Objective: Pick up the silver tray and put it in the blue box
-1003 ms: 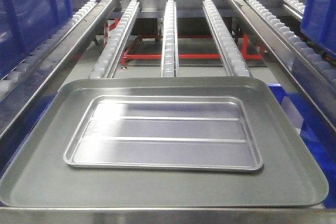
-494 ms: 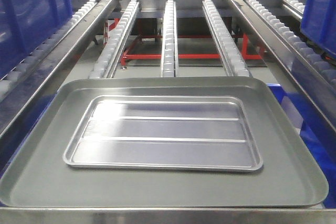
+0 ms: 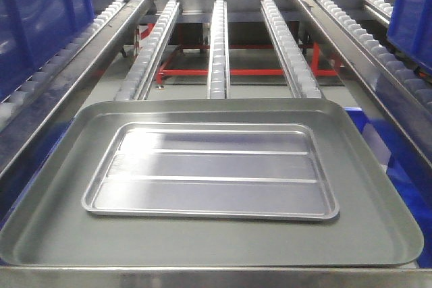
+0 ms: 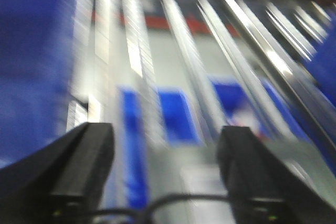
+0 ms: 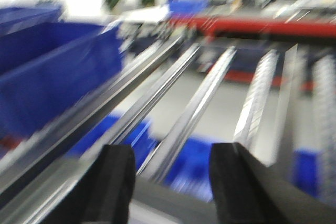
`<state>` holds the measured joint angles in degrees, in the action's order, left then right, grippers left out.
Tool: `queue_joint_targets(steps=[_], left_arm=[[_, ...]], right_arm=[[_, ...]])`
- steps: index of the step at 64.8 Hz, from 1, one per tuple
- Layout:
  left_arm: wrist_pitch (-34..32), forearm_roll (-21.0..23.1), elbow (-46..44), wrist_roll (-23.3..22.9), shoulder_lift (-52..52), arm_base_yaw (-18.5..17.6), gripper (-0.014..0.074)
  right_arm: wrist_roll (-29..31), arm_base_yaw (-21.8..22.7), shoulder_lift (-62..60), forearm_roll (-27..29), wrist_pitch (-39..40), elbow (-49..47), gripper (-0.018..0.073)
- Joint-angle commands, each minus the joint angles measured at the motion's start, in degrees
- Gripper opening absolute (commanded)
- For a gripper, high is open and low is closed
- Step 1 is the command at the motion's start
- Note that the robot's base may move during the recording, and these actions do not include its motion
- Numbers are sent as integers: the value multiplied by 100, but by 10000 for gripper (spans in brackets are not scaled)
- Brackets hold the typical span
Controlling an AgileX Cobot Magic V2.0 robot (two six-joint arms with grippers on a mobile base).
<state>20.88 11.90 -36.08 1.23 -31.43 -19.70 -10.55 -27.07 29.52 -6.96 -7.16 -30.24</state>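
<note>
The shiny silver tray point(image 3: 210, 172) with two raised ridges lies flat inside a larger dull grey tray point(image 3: 378, 227) at the near end of the conveyor. Deep blue crates stand at the left point(image 3: 40, 11) and at the right point(image 3: 415, 11) on the side roller lanes; I cannot tell which one is the blue box. Neither gripper shows in the front view. In the left wrist view my left gripper point(image 4: 165, 140) is open and empty, and the picture is blurred. In the right wrist view my right gripper point(image 5: 173, 161) is open and empty, also blurred. Both wrist views show part of the silver tray.
Three roller rails point(image 3: 217, 45) run away from the trays over a gap with a red frame point(image 3: 202, 71) below. Metal side rails point(image 3: 74, 92) border the lane. Blue bins point(image 3: 358, 121) sit below at the right. A blue crate wall point(image 5: 52, 82) shows left in the right wrist view.
</note>
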Motion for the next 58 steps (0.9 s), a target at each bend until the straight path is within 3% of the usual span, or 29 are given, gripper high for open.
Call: queue_joint_targets(steps=[1,9,17,29,40,47,58], left_arm=[[-407,224,-217,-8,-419,-571,392],[-269,244,-298,4,-998,-1523,363],[-279,266,-417,4,-1488,-2057,355],[1011,93,-1141,-123,-2420,-1855,355],[1890,-633,-1917,-1034,-3368,-1587,355],[2473,-1190,-2421,-1720,-3978,-1587,355],[2587,-1264,-3048,-2191,-4877,-1693,355]], right_arm=[[7,-474,511,-9,357,-215,482],[2,-912,1125,3,513,-231,479],[-251,-913,1627,321,-180,-558,479],[-251,-894,2453,313,-2021,-1375,479],[-882,-514,3228,293,-3083,-2002,475],[-1462,-79,3644,275,-3438,-2264,475],[-1614,65,4181,296,-3460,-2552,475]])
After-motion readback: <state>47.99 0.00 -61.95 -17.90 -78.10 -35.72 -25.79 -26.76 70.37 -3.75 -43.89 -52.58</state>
